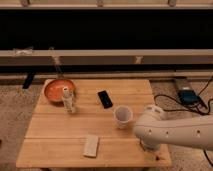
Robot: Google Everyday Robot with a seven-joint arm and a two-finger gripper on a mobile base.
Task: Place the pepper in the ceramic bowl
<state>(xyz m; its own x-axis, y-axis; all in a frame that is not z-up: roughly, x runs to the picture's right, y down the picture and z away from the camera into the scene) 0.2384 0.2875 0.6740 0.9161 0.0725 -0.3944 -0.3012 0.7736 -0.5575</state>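
1. The gripper (150, 146) hangs at the table's (65, 135) right front corner, its grip impossible to tell, just left of a red sliver, apparently the pepper (159, 156).
2. The ceramic bowl (54, 91) sits far-left, well apart.
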